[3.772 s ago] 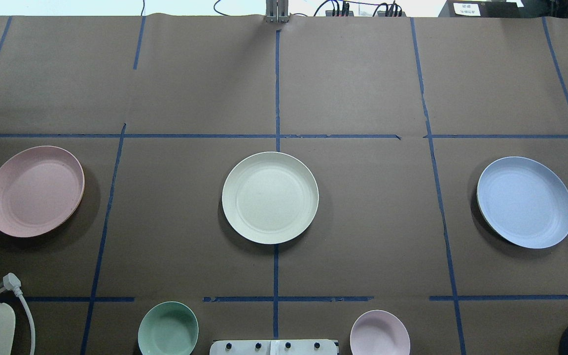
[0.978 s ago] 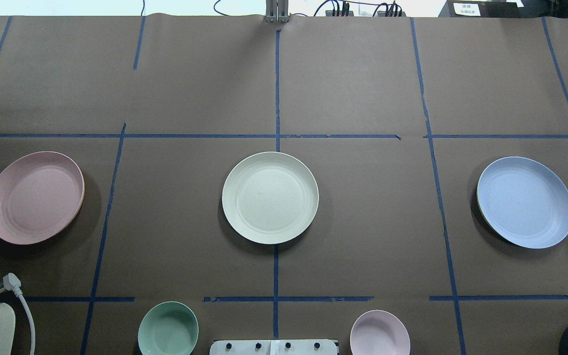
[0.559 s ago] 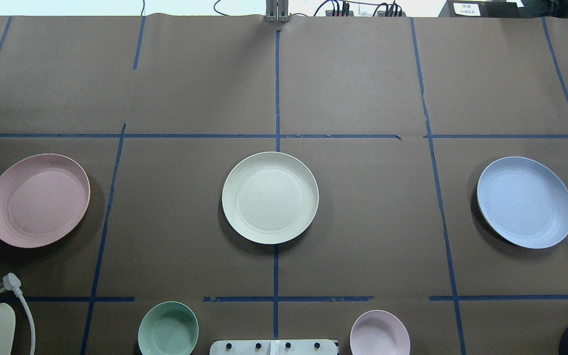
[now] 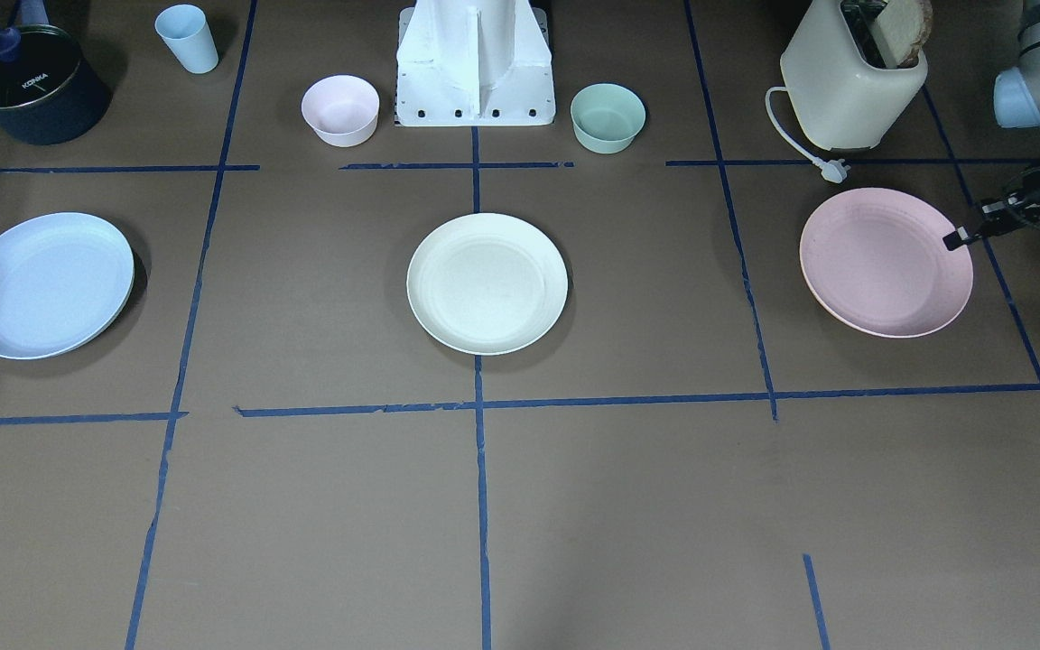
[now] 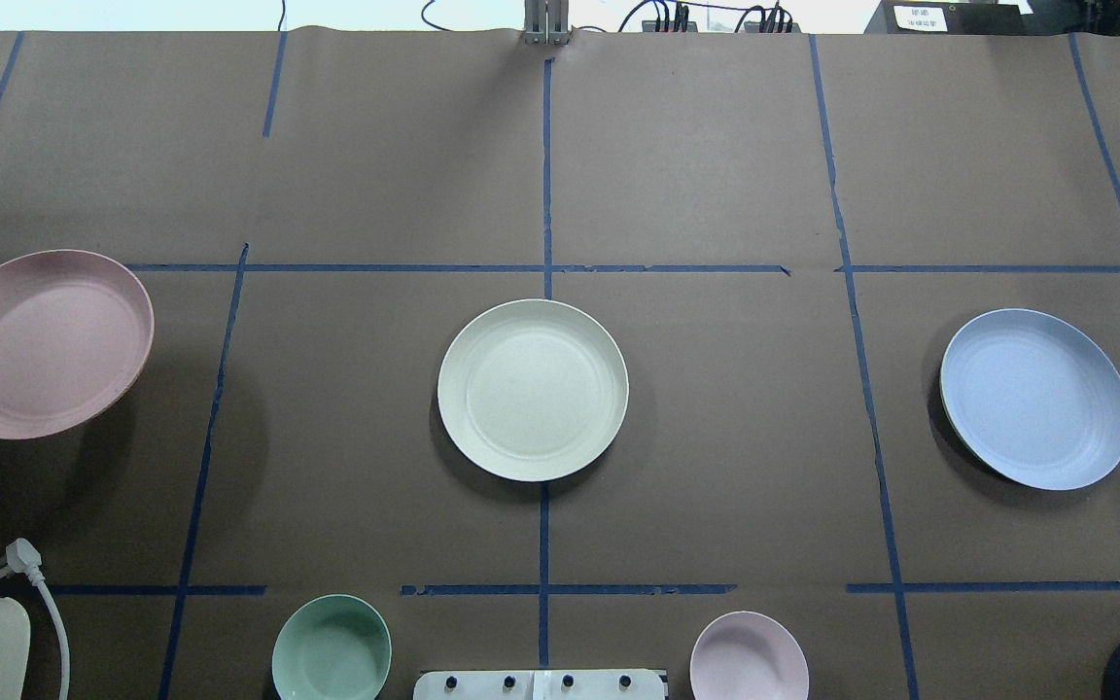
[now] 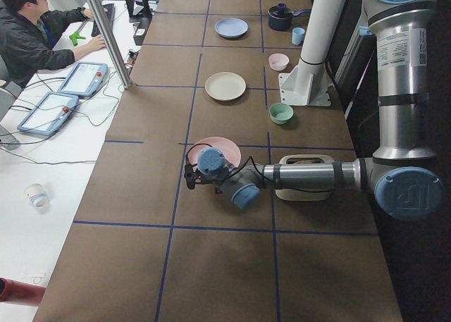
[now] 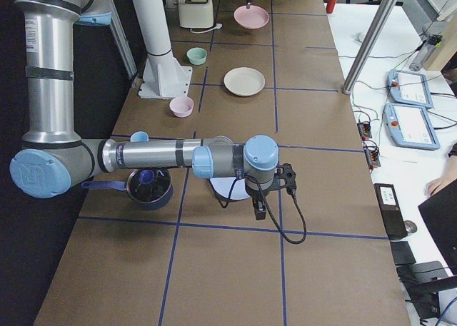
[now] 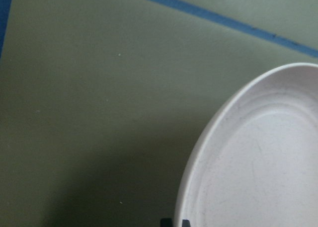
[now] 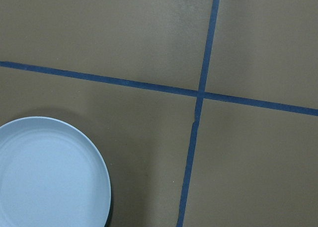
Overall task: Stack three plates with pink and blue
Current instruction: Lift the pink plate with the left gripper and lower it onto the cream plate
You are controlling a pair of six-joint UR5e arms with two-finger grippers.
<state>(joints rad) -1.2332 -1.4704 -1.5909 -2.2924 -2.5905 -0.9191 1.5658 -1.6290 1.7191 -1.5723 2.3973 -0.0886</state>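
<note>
The left claw [image 4: 953, 239] pinches the rim of the pink plate [image 5: 45, 340] and holds it off the surface [image 5: 716, 175]. The cream plate [image 5: 533, 389] lies in the middle. The blue plate [image 5: 1034, 399] lies far right. The right claw [image 7: 260, 212] is near it, wide open.

Pink bowl [image 4: 340, 109] & green bowl [image 4: 608, 116] well apart. Toaster [image 4: 849, 86] w/ bread [image 4: 904, 18], plug [image 4: 836, 170] lying loose. Pot [image 4: 32, 86] beside blue cup [image 4: 187, 38].
</note>
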